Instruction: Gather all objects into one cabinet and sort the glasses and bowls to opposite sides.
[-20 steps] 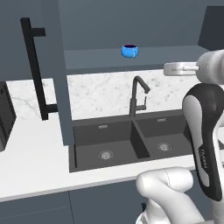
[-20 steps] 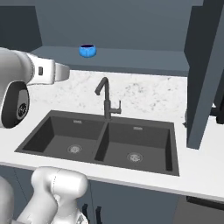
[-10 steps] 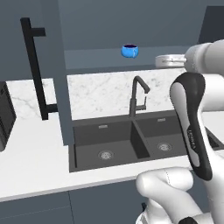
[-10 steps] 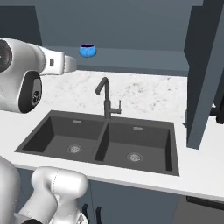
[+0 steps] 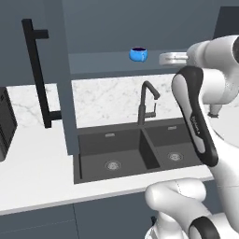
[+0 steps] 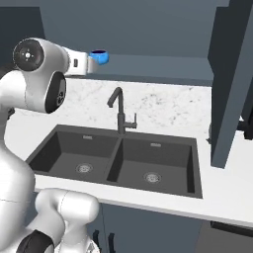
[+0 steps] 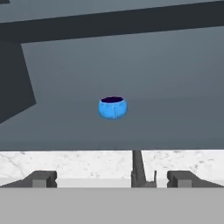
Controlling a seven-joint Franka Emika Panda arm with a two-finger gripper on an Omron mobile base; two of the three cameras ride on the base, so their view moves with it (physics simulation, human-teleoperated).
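Small blue bowl (image 5: 138,54) sat upright on the cabinet shelf (image 5: 102,63), alone there, above the sink faucet (image 5: 147,100) and a bit to its left in the left base view. In the hand view the blue bowl (image 7: 113,107) was centred, straight ahead of the claw (image 7: 112,179), well apart from it, not touched. Claw was wide open, both dark finger tips (image 7: 40,179) spread at the bottom of the hand view, nothing between them. In the right base view the arm's white wrist end (image 6: 81,62) sat level with the shelf and overlapped the bowl (image 6: 100,57) in the picture; whether it was close or just in line, can't tell from that view.

Cabinet door (image 5: 56,74) stood open left of the faucet, with its long black bar handle (image 5: 37,70) facing out. Another open dark door (image 6: 232,84) stood right of the faucet in the right base view. Faucet rose behind the double black sink (image 5: 135,151), set into the white marbled bench (image 5: 32,172). A dark appliance edge (image 5: 5,123) sat on the bench far left of the faucet.
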